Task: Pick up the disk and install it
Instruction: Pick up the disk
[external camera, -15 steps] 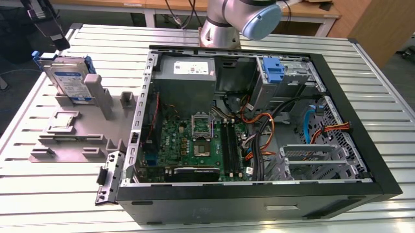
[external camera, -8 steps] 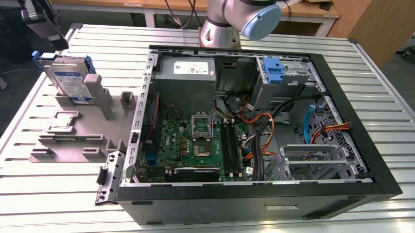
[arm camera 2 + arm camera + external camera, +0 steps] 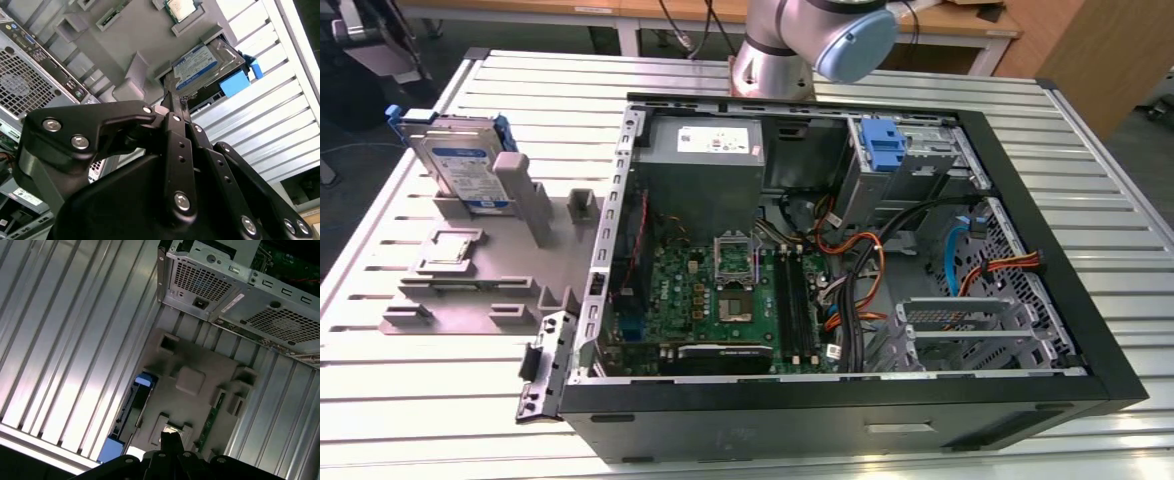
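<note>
In the grey fixture, blue-labelled disk upright

The arm runs off the exterior view's edge at 12 o'clock. A grey post hides part of the disk, toward 4 o'clock. In the second wrist view the gripper covers one disk corner.

Soft light is coming from above in the exterior view, and the table is looking bright. The case is casting shade inside itself. In the first wrist view, white glare is shining off the table.
</note>
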`<state>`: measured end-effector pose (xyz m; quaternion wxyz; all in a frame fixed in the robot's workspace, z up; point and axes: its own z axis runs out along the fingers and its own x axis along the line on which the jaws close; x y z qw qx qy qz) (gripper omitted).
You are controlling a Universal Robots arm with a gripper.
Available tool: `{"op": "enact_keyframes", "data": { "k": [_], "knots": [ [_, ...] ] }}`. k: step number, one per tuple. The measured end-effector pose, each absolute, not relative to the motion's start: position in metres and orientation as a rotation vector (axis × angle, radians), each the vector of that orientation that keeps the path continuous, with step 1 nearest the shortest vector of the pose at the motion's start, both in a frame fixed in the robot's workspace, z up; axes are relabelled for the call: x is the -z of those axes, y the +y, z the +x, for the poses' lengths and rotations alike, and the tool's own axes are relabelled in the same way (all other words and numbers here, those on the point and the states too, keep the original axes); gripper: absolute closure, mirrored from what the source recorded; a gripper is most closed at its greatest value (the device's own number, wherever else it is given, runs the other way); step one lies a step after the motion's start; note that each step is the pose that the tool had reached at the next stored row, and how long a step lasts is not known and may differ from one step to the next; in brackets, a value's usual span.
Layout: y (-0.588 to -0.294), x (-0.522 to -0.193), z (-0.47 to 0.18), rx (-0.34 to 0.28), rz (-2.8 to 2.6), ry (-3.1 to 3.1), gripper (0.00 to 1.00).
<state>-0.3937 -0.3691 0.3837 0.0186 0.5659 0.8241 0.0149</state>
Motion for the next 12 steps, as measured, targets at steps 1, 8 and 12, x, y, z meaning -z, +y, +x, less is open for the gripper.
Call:
{"op": "enact_keyframes", "data": {
  "k": [1, 8, 12],
  "knots": [
    [-0.3691, -0.3837, -0.3957, -0.046, 1.760, 2.557, 0.90],
    [-0.3690, -0.3831, -0.4020, -0.044, 1.843, 2.497, 0.90],
    [-0.3690, -0.3828, -0.4021, -0.043, 1.902, 2.452, 0.90]
  ]
}}
